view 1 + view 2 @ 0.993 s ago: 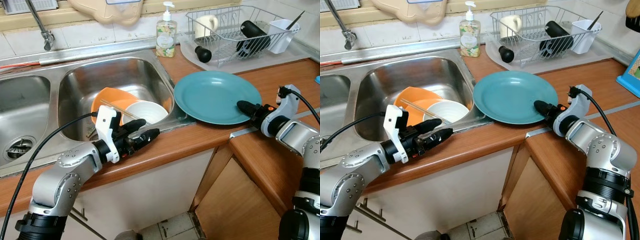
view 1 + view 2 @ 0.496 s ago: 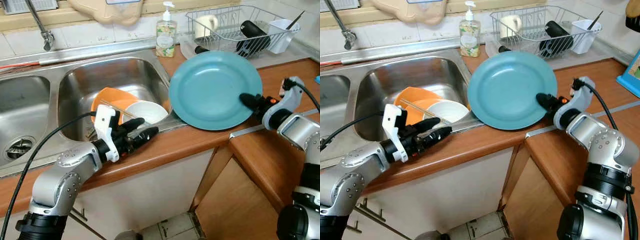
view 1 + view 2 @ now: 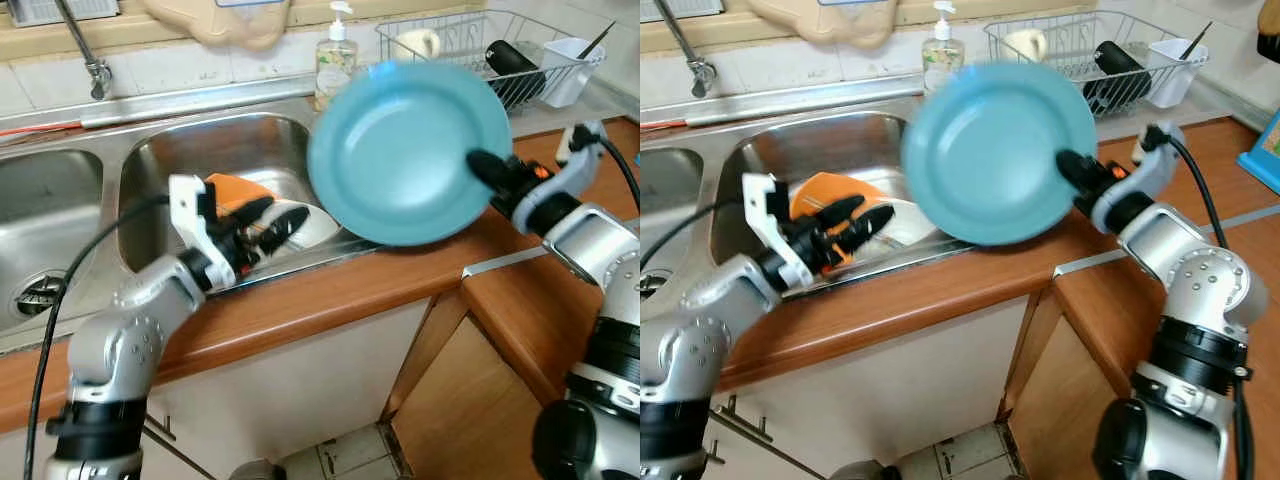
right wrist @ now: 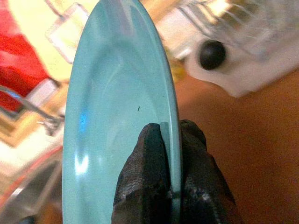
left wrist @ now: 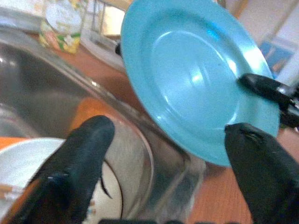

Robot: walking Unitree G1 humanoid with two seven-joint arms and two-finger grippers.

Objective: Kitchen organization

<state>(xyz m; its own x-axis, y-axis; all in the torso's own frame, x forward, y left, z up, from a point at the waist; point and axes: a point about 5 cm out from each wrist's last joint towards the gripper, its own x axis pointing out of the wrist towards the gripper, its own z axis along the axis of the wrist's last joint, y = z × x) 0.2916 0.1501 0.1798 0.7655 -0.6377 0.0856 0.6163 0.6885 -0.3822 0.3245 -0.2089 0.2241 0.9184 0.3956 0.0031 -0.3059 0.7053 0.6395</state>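
A large teal plate [image 3: 405, 150] is held tilted in the air over the right rim of the sink, face toward me. My right gripper [image 3: 484, 170] is shut on the plate's right edge; in the right wrist view its fingers [image 4: 147, 177] pinch the rim [image 4: 169, 140]. My left gripper [image 3: 268, 222] is open over the right sink basin [image 3: 200, 160], just left of the plate, with nothing between its fingers [image 5: 84, 149]. An orange bowl [image 3: 228, 188] and a white bowl [image 3: 318, 225] lie in the basin behind it, partly hidden.
A wire dish rack [image 3: 470, 50] with a mug, a black bottle and a white cup stands at the back right. A soap dispenser [image 3: 335, 60] stands behind the sink, with the tap [image 3: 85, 50] at the back left. The wooden counter [image 3: 560, 320] extends to the right.
The right gripper lifted the plate off the counter, tipped it up and carried it left toward the sink. The left gripper rose and moved in over the basin.
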